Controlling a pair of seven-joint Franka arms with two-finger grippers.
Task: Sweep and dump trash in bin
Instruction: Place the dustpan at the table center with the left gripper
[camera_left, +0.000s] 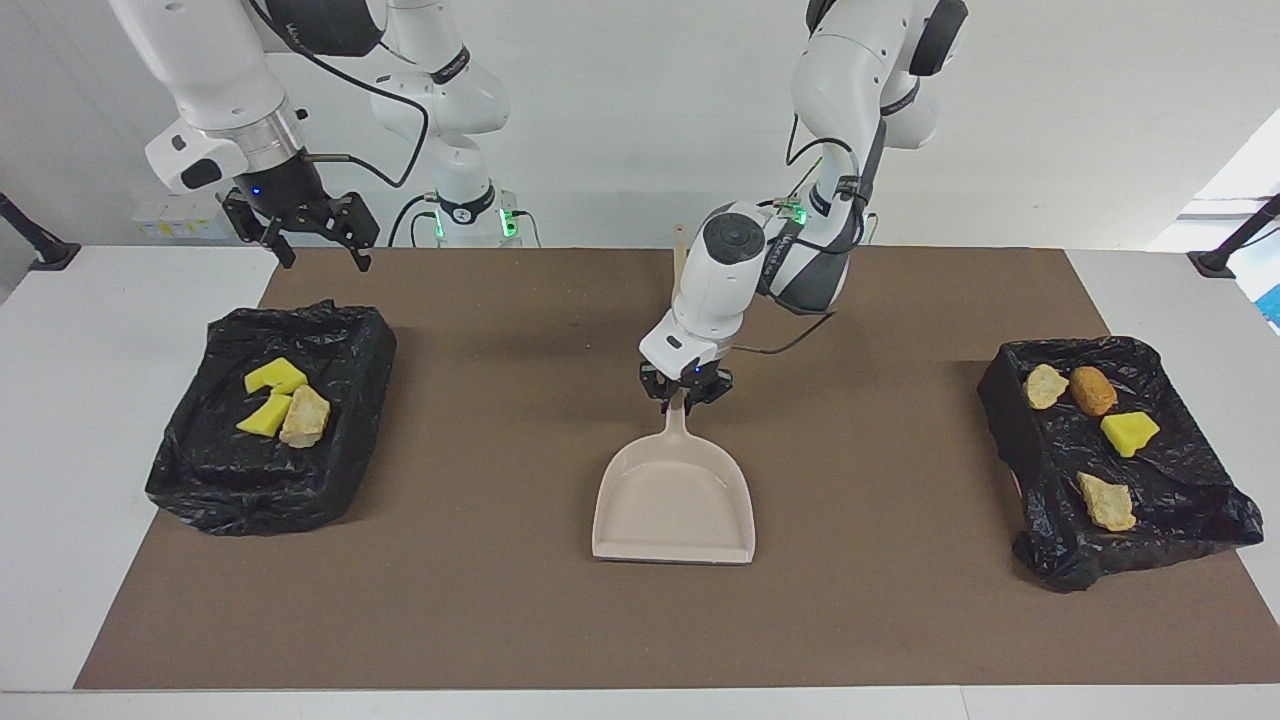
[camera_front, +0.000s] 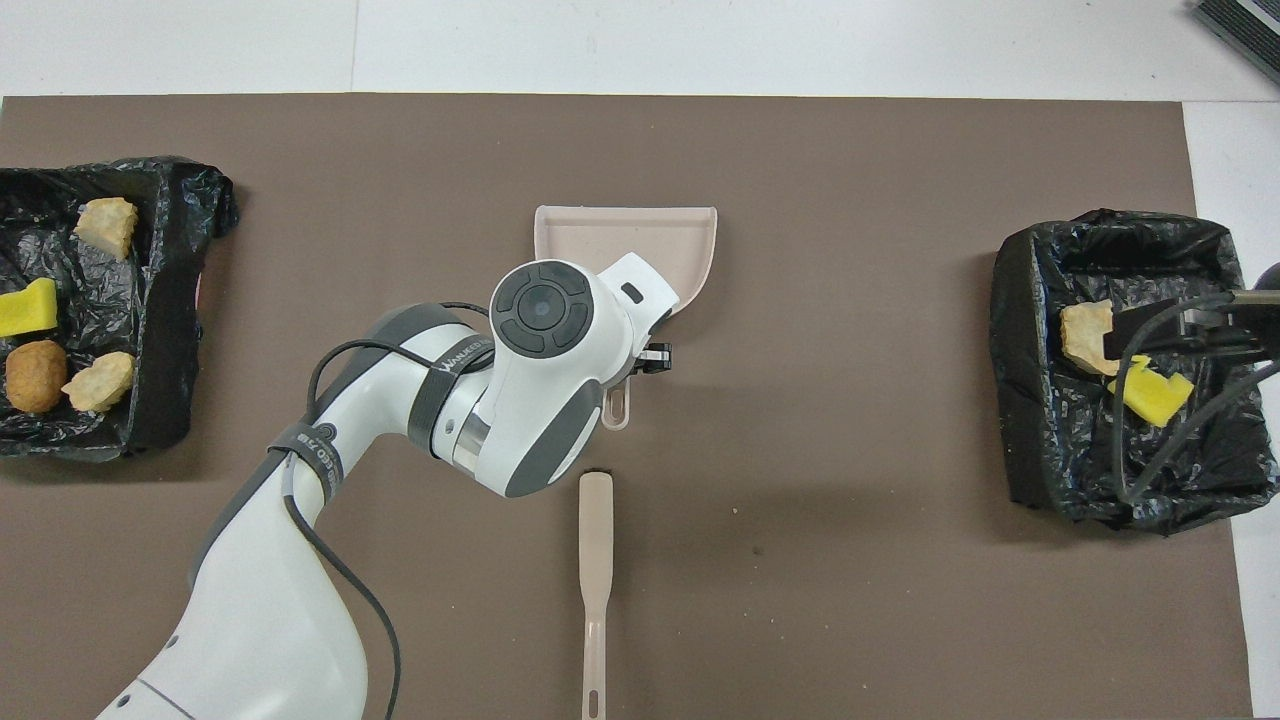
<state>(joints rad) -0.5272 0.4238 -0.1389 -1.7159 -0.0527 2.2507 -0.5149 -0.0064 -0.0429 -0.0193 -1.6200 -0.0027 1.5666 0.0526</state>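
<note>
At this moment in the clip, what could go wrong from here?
1. The left hand grips the dustpan only by its thin handle, so the pan could twist or slip when set down.
2. The brush lies just nearer the robots than the pan's handle; lowering here could knock it.
3. The right hand hangs open high over the bin, well clear of the bag.

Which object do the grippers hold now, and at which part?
The left gripper holds the dustpan by its handle; the right gripper holds nothing.
</note>
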